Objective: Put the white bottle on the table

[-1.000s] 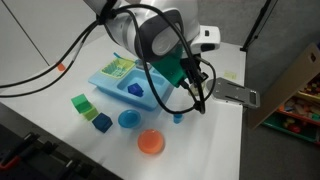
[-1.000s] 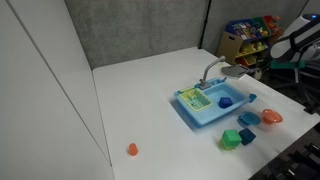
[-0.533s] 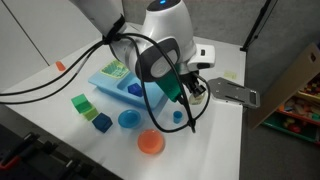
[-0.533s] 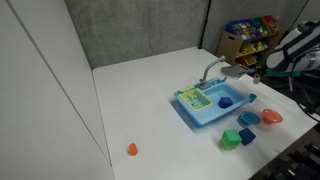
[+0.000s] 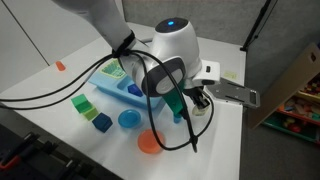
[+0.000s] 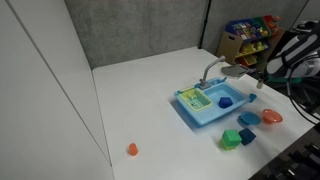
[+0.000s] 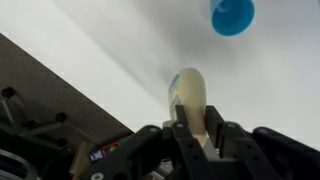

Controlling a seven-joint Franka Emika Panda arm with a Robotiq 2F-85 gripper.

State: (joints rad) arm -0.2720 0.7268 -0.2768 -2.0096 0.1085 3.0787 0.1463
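In the wrist view my gripper (image 7: pixel 196 128) is shut on the white bottle (image 7: pixel 190 95), a cream rounded toy bottle that sticks out beyond the fingertips. It hangs over the white table (image 7: pixel 110 55), with the small blue cup (image 7: pixel 232 15) a little farther ahead. In an exterior view the gripper (image 5: pixel 193 100) is low over the table (image 5: pixel 225 140), to the right of the toy sink; the bottle is visible there in the fingers. In an exterior view the arm (image 6: pixel 285 55) enters at the right edge.
The light-blue toy sink (image 5: pixel 118 84) (image 6: pixel 208 106) stands mid-table. Green blocks (image 5: pixel 82 102), a blue block (image 5: pixel 102 123), a blue bowl (image 5: pixel 128 119) and an orange bowl (image 5: pixel 150 142) lie in front of it. A grey metal plate (image 5: pixel 232 93) lies behind the gripper. Black cables hang from the arm.
The arm has swung down and round, bringing the gripper with the bottle lower toward the table beside the small blue cup. Nothing on the table has moved.
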